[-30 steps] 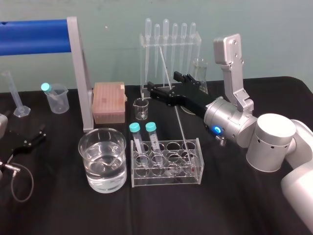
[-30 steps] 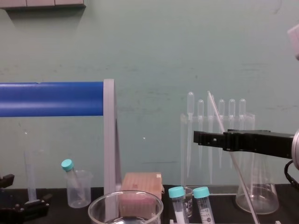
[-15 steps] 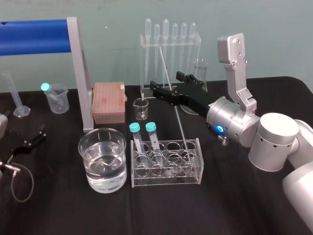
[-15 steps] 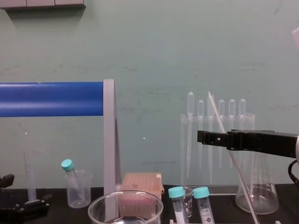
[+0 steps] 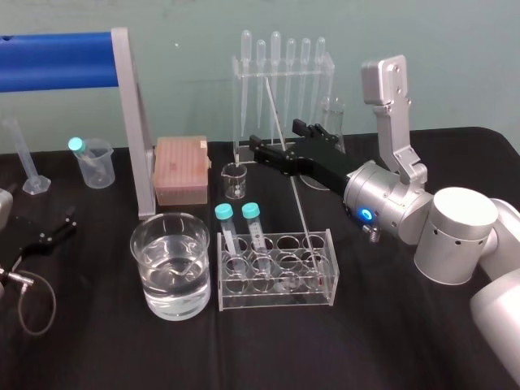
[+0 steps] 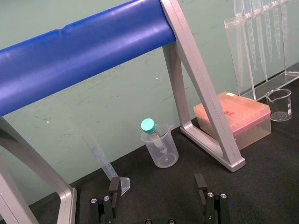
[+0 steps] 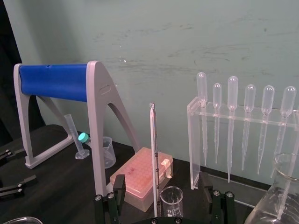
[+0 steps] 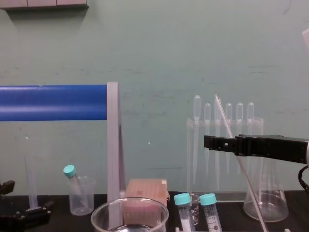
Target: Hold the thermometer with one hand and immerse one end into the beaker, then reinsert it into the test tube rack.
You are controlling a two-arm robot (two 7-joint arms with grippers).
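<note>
The thermometer (image 5: 301,203) stands tilted in the clear test tube rack (image 5: 276,280), its top leaning back toward the pipettes. My right gripper (image 5: 275,135) is open around its upper part. In the right wrist view the thermometer (image 7: 153,154) rises between the spread fingers (image 7: 119,185), touching neither. In the chest view the right gripper (image 8: 208,143) reaches in level from the right and crosses the thermometer (image 8: 223,116). The large beaker (image 5: 171,264), partly filled with water, sits left of the rack. My left gripper (image 5: 50,231) rests open on the cloth at far left.
Two teal-capped tubes (image 5: 237,223) stand in the rack's left end. Behind it are a small glass beaker (image 5: 234,179), a pink box (image 5: 180,169), a pipette stand (image 5: 280,73) and a conical flask (image 5: 331,122). A blue-barred frame (image 5: 130,122), a plastic beaker (image 5: 93,166) and a measuring cylinder (image 5: 24,158) stand at left.
The right gripper has drawn back slightly to the right, still open around the thermometer. The thermometer and the left arm have not moved.
</note>
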